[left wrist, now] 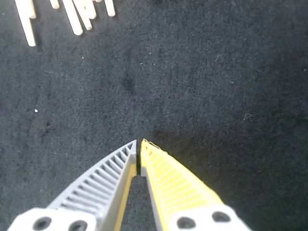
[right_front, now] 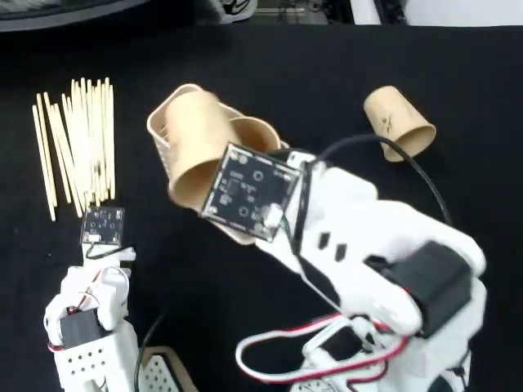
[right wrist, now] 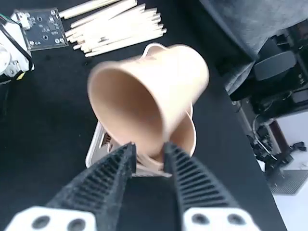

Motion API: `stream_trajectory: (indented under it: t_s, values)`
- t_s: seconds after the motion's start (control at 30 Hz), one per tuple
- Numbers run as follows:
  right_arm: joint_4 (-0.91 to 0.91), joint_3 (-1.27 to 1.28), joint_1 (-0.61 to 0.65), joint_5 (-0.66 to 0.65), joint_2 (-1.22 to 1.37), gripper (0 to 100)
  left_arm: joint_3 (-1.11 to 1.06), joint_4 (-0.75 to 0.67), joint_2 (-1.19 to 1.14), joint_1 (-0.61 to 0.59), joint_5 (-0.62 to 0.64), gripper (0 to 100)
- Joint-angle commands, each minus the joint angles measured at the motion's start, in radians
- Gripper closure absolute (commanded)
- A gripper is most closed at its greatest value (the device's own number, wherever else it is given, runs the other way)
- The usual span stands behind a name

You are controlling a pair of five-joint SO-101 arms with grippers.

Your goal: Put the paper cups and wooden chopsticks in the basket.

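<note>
Looking down from the high view, the right arm (right_front: pixel 368 253) has just let go of a paper cup (right_front: pixel 196 151) tipped on its side over the basket (right_front: pixel 157 131), where another cup (right_front: pixel 257 135) already sits. A third cup (right_front: pixel 399 122) lies on its side on the tabletop (right_front: pixel 327 65), well apart from the basket. The chopsticks (right_front: pixel 78 143) lie in a loose fan near the left arm (right_front: pixel 86 327). Let go at this tilt, the cup may strike the seated one or the rim and roll out onto the tabletop.

In the left wrist view, the left end effector (left wrist: pixel 138 144) is clenched on nothing, its tips together just above the bare tabletop, with the chopsticks beyond. Thin round sticks lying flat may slip or scatter if the tips only graze them.

In the right wrist view, the right end effector (right wrist: pixel 148 146) has just let go of the paper cup at the rim of its open mouth. So narrow a pinch may have crumpled the paper wall or let the cup swing. The basket looks light, so a descending cup could nudge it aside.
</note>
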State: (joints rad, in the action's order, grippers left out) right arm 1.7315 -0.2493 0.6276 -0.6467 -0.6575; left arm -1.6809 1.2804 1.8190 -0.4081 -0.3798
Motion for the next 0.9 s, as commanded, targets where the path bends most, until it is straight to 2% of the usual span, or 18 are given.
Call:
stream_trajectory:
  t_s: [0.0, 0.17, 0.4, 0.5, 0.57, 0.7, 0.8, 0.87]
  values:
    - [0.021, 0.024, -0.041, -0.006, -0.038, 84.4, -0.018, 0.005, 0.002, 0.004, -0.006, 97]
    - [-0.038, 0.15, -0.051, 0.018, -0.045, 84.3, -0.018, 0.005, 0.002, 0.004, -0.006, 97]
    - [-0.032, 0.174, -0.055, 0.017, -0.105, 84.5, -0.018, 0.005, 0.002, 0.004, -0.006, 97]
    - [0.029, 0.176, -0.074, -0.044, -0.15, 84.5, -0.018, 0.005, 0.002, 0.004, -0.006, 97]
    - [0.035, 0.2, -0.166, -0.086, -0.183, 84.5, -0.018, 0.005, 0.002, 0.004, -0.006, 97]
    - [-0.005, 0.346, -0.479, -0.279, -0.229, 84.5, -0.018, 0.005, 0.002, 0.004, -0.006, 97]
    - [-0.175, 0.55, -0.753, -0.42, -0.245, 84.5, -0.018, 0.005, 0.002, 0.004, -0.006, 97]
    - [-0.374, 0.713, -0.908, -0.497, -0.246, 84.4, -0.018, 0.005, 0.002, 0.004, -0.006, 97]
